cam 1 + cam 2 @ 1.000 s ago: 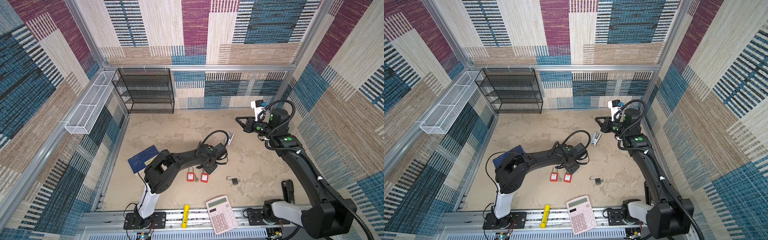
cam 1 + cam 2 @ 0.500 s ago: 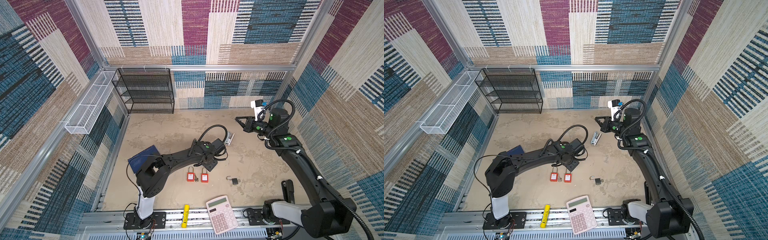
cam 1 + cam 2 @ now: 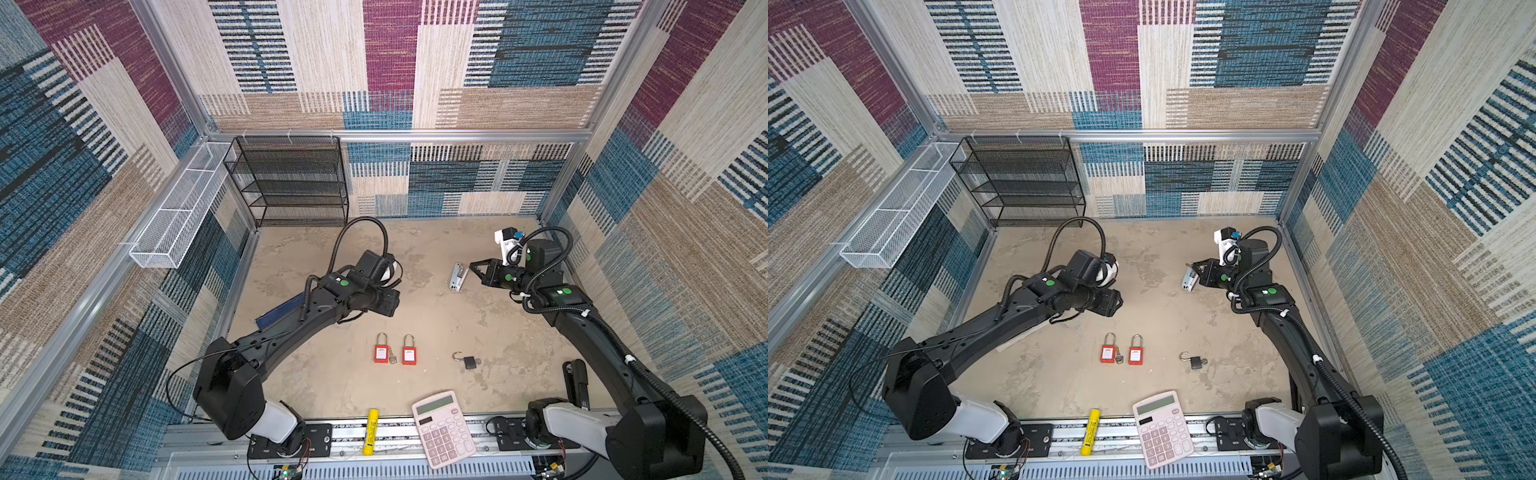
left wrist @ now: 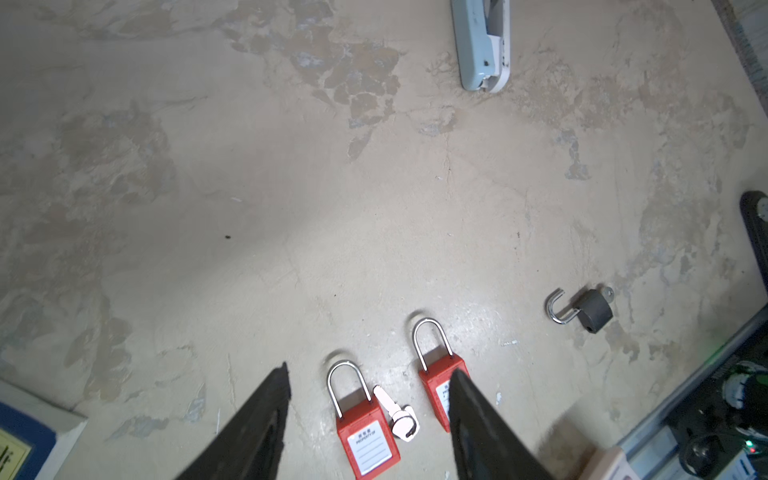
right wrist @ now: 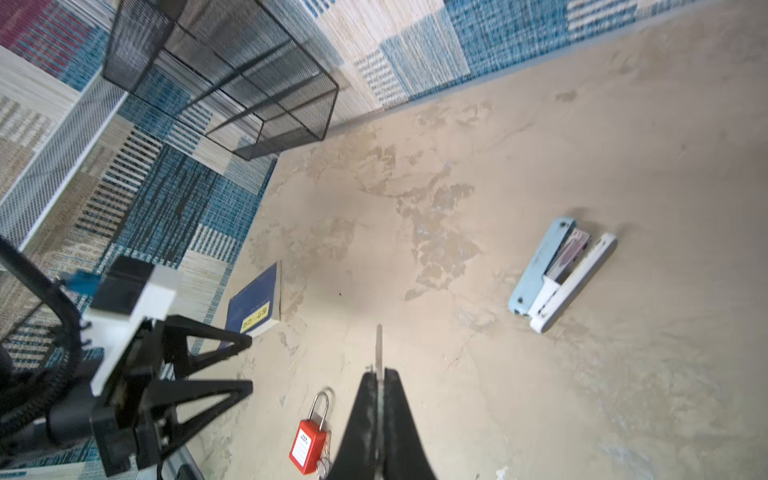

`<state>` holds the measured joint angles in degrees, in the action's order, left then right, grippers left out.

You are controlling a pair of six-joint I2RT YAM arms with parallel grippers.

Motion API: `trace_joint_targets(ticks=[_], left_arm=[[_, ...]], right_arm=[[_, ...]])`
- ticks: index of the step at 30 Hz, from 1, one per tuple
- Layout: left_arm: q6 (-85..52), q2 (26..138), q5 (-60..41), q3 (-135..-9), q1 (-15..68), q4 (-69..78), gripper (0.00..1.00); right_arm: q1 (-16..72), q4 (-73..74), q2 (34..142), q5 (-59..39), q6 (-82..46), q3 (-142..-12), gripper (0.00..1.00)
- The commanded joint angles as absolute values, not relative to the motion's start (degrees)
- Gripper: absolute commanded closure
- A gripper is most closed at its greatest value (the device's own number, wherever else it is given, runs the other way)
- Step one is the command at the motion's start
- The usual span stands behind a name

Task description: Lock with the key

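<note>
Left gripper [image 4: 370, 369]: jaws apart, empty, near red padlocks [image 3: 381, 353] on table [image 3: 436, 324]. Right gripper [image 5: 379, 371]: clamped on thin key [image 5: 378, 345].

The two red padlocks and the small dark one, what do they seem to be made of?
Red padlocks: bodies look like glossy moulded plastic, with white paper-like labels; shackles are bright polished metal, probably steel. Dark padlock: matte dark grey body, metal or coated, hard to tell; its open shackle shines like chrome.
</note>
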<state>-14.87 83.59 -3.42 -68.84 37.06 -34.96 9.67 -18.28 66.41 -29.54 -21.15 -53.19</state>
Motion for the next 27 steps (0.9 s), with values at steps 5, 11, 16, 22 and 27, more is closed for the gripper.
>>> trace_joint_targets(ticks=[5,11,16,22,27], left_arm=[[-18.44,75.32,-9.69,-62.95,30.45,-33.56,0.37],[-17.76,70.52,-12.33,-60.42,24.71,-36.91,0.37],[-16.92,67.17,-15.47,-58.48,18.08,-39.08,0.37],[-15.78,64.66,-18.25,-57.31,13.64,-39.89,0.36],[-14.61,63.90,-18.61,-57.13,10.45,-41.00,0.36]], right_arm=[[19.35,-22.04,66.33,-18.17,-16.92,-51.64,1.00],[30.89,-28.61,70.31,-2.04,-9.26,-53.70,1.00],[42.18,-32.40,74.58,7.53,-2.21,-55.11,1.00],[50.23,-32.90,76.64,17.83,3.48,-54.01,1.00],[55.04,-30.57,75.49,18.51,5.26,-52.08,1.00]])
